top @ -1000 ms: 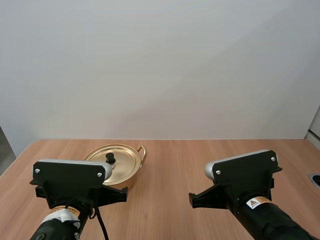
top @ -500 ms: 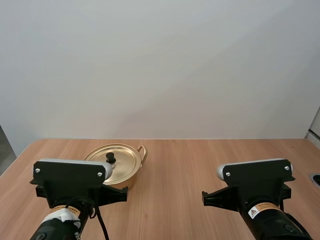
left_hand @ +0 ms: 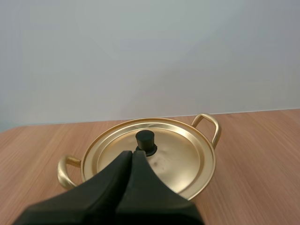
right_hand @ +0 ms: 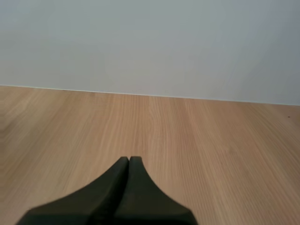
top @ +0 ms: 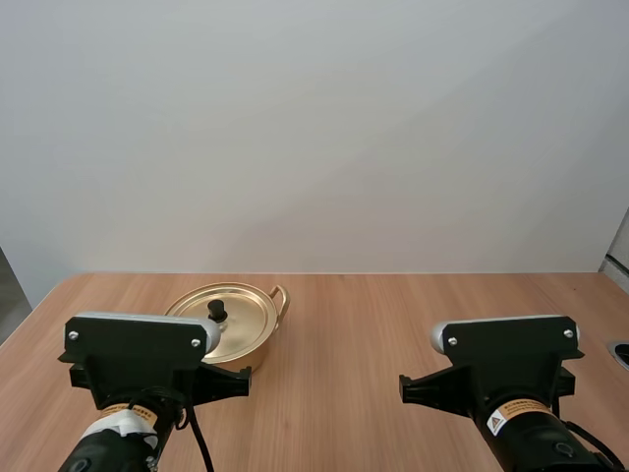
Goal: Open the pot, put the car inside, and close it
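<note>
High view / backdrop: a plain pale wall stands behind a light wood surface (top: 393, 315).
High view / pot: the gold pot (top: 257, 332) sits toward the far left corner of the surface, a little short of the far edge. Its lid (top: 241, 317) is on, and the black knob (top: 216, 311) stands upright at the lid's middle. One loop handle (top: 281, 298) is turned toward the far edge.
High view / left arm: the left arm (top: 138, 359) is at the near edge, and its wrist block covers the near side of the pot.
High view / right arm: the right arm (top: 506, 354) is at the near edge toward the right side, well apart from the pot, with bare wood ahead of it.
Left wrist view / left claw: the left claw (left_hand: 131, 155) has its fingers pressed together into one dark wedge with nothing between them. The tip is just short of the knob, over the near part of the lid; I cannot tell whether it touches the lid.
Left wrist view / pot: the lid is seated flat on the rim. A loop handle shows on each side, one nearer (left_hand: 65, 169) and one farther (left_hand: 208, 126).
Right wrist view / right claw: the right claw (right_hand: 129, 161) is closed tight and grips nothing. It is over bare wood and points toward the far edge, where the surface meets the wall.
</note>
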Available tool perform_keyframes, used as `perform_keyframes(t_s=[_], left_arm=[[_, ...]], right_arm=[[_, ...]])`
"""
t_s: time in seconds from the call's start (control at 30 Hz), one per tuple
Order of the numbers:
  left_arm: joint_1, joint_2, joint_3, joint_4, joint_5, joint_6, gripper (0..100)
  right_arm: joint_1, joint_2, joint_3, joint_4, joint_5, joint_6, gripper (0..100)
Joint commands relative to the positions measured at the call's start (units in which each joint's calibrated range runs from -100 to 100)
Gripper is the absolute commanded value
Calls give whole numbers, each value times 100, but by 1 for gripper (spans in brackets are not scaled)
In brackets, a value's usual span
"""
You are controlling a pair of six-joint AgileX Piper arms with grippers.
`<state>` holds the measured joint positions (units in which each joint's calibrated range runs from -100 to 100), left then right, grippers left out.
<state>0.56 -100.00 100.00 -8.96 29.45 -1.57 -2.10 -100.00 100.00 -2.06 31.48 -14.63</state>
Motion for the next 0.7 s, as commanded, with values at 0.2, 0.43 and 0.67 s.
perform_keyframes(t_s=[0.2, 0.43, 0.67], left_arm=[[4, 0, 0, 6, -5, -7, 0], [4, 0, 0, 6, -5, -7, 0], [4, 0, 0, 6, -5, -7, 0]], right_arm=[[126, 0, 0, 23, 27, -23, 0], [126, 0, 0, 49, -6, 8, 0], [126, 0, 0, -186, -6, 8, 0]])
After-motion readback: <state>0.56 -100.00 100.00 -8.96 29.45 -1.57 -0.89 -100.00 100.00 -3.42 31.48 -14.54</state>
